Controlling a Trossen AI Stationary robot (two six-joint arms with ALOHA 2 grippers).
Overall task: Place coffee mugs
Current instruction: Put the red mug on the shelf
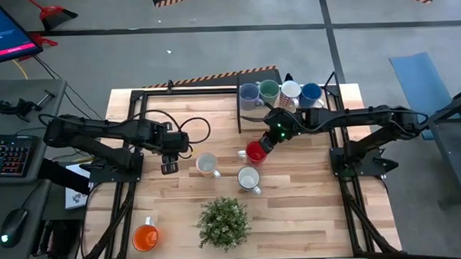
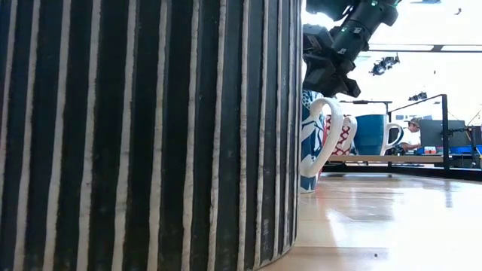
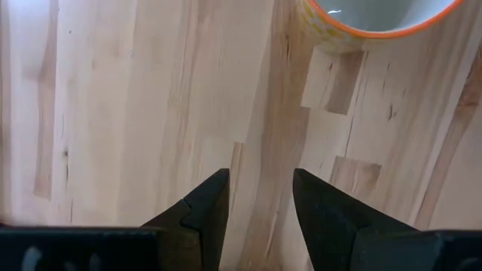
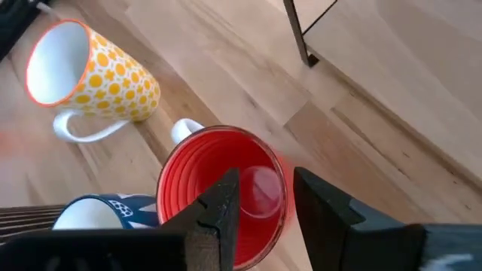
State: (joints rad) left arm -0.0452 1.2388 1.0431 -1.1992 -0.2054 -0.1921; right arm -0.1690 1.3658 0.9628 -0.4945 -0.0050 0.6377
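Observation:
The red mug [image 1: 255,152] stands mid-table. My right gripper [image 4: 265,197] is open above it, one finger over the hollow and the other outside the wall. My left gripper [image 3: 260,197] hangs open over bare wood, left of the yellow-dotted, orange-rimmed cream mug [image 1: 207,164], which also shows in the right wrist view [image 4: 90,68]. A white mug with blue pattern [image 1: 249,178] stands near the red one. An orange mug [image 1: 145,238] sits by the near edge. Lavender-blue [image 1: 250,93], green [image 1: 269,89], red-patterned white [image 1: 291,91] and blue [image 1: 311,92] mugs line the far edge. My right gripper comes at the red mug from above, pointing down, astride the rim [image 4: 283,188] on the side away from the white handle [image 4: 184,128]. The inner finger [image 4: 222,199] stands clear of the wall. I cannot tell whether the outer finger [image 4: 324,211] touches it.
A leafy potted plant [image 1: 224,222] stands near the table's near edge; its striped pot [image 2: 143,135] fills the left of the low view. A black metal frame [image 1: 238,106] borders the far row of mugs. Bare wood lies to the table's near right.

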